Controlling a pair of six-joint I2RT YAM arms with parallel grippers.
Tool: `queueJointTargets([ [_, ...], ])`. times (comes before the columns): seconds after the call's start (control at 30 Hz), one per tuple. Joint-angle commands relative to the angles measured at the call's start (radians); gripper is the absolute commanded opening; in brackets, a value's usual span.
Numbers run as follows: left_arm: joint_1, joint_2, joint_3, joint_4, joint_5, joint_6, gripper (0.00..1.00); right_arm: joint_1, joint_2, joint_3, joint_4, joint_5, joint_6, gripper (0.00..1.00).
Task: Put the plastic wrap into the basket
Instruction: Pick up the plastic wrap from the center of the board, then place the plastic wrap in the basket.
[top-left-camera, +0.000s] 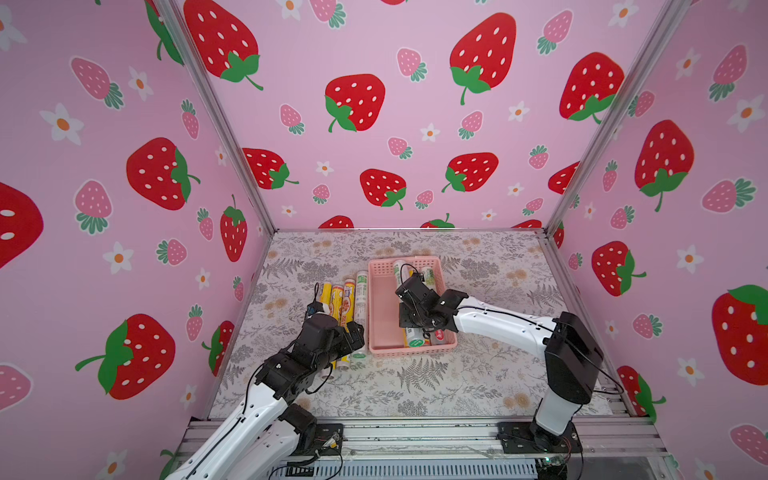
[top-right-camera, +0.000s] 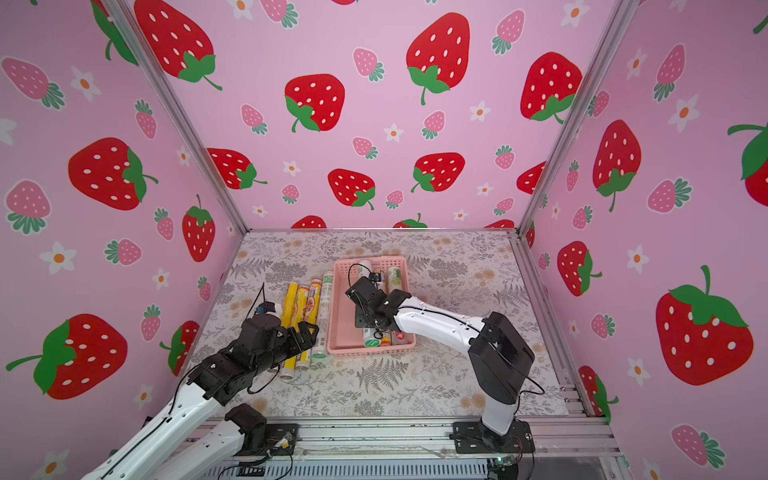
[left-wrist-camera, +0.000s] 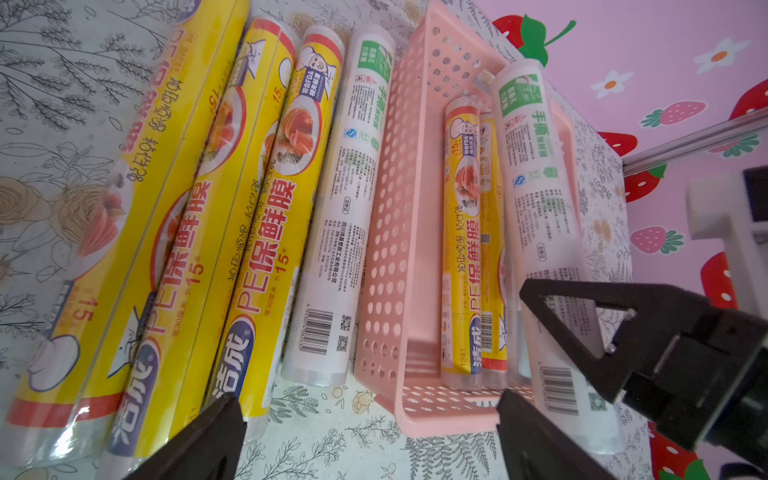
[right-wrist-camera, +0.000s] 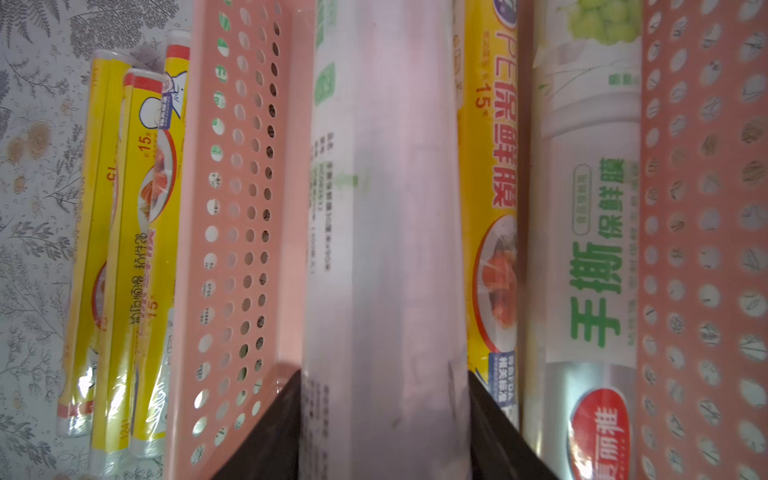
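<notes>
1. The pink basket (top-left-camera: 372, 309) sits near the middle of the floral table (top-left-camera: 457, 374), with its long sides running away from the robot.
2. The right jaws are closed across a white roll with green print (right-wrist-camera: 386, 208), gripping it towards its nearer end. The roll runs lengthwise over the basket. Whether it rests on anything beneath cannot be told.
3. In the left wrist view, two yellow rolls (left-wrist-camera: 461, 232) lie on the basket floor, and the held roll partly hides the farther one.
4. A grape-printed roll (right-wrist-camera: 594, 208) lies against the basket's right wall.
5. Pink floor shows along the left side of the basket, between its left wall and the rolls inside.
6. A row of four rolls (top-left-camera: 347, 303) lies on the table to the left of the basket, parallel to it. It is made up of three yellow-wrapped rolls (left-wrist-camera: 199, 232) and an outer white roll (left-wrist-camera: 345, 199) just beside the perforated left wall.
7. The left jaws stand wide apart and hold nothing, low over the near ends of that row. In both top views the left arm (top-left-camera: 257, 407) covers part of the row.
8. The right arm (top-left-camera: 498, 320) crosses the basket's right wall near its nearer corner. Its black wrist hides the middle of the rolls inside in both top views.
9. Strawberry walls (top-left-camera: 374, 104) close in the table at the back and on both sides.
</notes>
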Motion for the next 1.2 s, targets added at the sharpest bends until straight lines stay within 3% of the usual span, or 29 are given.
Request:
queueJointTargets([
  [0.0, 0.012, 0.010, -0.003, 0.032, 0.035, -0.008, 1.00, 0.015, -0.025, 0.020, 0.095, 0.089, 0.072, 0.27],
  [0.2, 0.014, 0.031, -0.041, 0.124, 0.082, -0.032, 1.00, 0.054, 0.014, 0.034, 0.113, 0.164, 0.060, 0.27],
  [0.6, 0.040, 0.034, 0.017, 0.061, 0.055, 0.014, 1.00, 0.075, 0.135, 0.107, 0.115, 0.129, 0.066, 0.27],
  [0.9, 0.049, 0.054, -0.012, 0.098, 0.102, 0.007, 1.00, 0.095, 0.226, 0.153, 0.097, 0.134, 0.053, 0.28],
  [1.17, 0.052, 0.093, 0.003, 0.093, 0.099, 0.005, 1.00, 0.096, 0.252, 0.149, 0.109, 0.116, 0.061, 0.43],
])
